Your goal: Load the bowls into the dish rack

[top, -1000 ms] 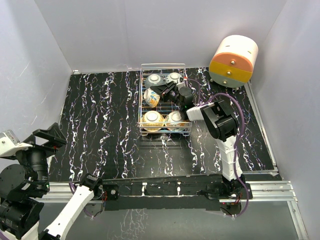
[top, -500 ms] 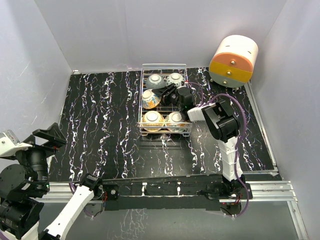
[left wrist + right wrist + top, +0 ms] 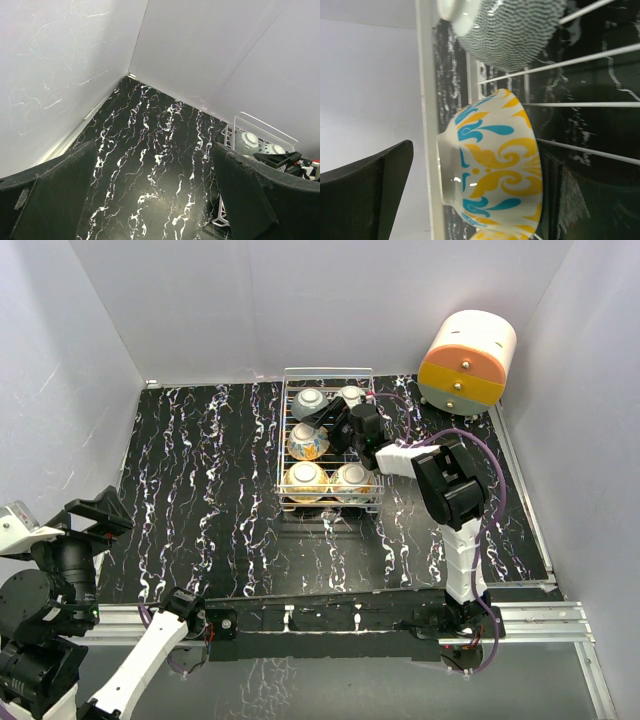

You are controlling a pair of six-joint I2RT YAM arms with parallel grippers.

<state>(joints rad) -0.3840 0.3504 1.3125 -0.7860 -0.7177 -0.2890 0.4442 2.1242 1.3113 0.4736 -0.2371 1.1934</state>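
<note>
from above, the rack (image 3: 330, 504) stands at the back middle of the bench (image 3: 200, 480) with all five bowls (image 3: 305, 478) in it: two at the back, one mid-left, two in front. the right claw (image 3: 335, 423) is inside the rack just beside the middle bowl (image 3: 307, 442). the left claw (image 3: 98, 515) hangs at the near left corner, well apart. in the left wrist view its fingers (image 3: 55, 195) are spread wide with nothing between them, and the rack shows at far right. in the right wrist view the middle bowl, yellow and teal outside, sits upside down on the wires between wide-open fingers (image 3: 370, 195), one visibly clear of it, so nothing is gripped. a grey-patterned bowl (image 3: 510, 30) sits beyond.
</note>
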